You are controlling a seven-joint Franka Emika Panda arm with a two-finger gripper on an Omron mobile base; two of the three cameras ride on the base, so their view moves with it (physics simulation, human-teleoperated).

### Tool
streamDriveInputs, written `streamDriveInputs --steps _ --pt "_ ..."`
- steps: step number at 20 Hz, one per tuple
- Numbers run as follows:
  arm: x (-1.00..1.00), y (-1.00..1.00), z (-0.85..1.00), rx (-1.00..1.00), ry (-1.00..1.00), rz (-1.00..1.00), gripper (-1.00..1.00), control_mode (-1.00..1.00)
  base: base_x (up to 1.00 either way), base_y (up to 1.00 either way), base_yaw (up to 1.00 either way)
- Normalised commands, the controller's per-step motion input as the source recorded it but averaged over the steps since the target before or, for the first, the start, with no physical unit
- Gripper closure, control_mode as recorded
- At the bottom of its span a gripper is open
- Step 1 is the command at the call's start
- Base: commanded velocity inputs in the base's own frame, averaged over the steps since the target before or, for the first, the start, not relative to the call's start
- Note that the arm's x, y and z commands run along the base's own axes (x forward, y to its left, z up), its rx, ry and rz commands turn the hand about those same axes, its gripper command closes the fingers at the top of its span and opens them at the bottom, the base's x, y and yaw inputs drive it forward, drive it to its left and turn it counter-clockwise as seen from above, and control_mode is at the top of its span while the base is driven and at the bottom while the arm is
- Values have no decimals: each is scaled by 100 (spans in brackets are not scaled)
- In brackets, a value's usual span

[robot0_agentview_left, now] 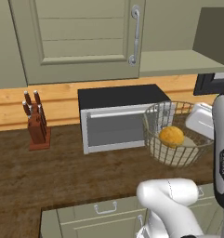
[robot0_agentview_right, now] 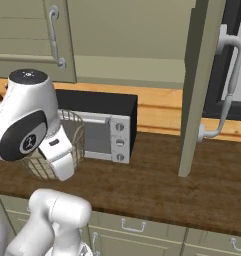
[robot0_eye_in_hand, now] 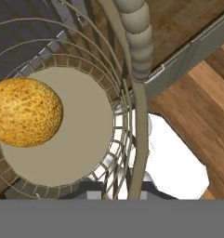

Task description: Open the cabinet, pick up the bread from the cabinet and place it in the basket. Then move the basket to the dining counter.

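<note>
while clamped, pincer (robot0_eye_in_hand: 135,186) on basket (robot0_eye_in_hand: 132,100) rim

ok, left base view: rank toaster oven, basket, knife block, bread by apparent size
Largest to smallest, as they look:
1. toaster oven
2. basket
3. knife block
4. bread, lying inside the basket

The basket stands nearer the camera than the toaster oven, so that gap may be understated.
</note>
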Motion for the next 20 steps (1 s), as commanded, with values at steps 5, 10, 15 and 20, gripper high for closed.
streamDriveInputs --steps 5,10,15,20 --pt "-1 0 0 0 0 -1 100 -100 0 0 0" --pt "0 0 0 0 0 0 100 -100 0 0 0" --pt "0 0 0 0 0 0 100 100 -57 -28 -9" --pt "0 0 0 0 0 0 100 100 -86 -15 -29"
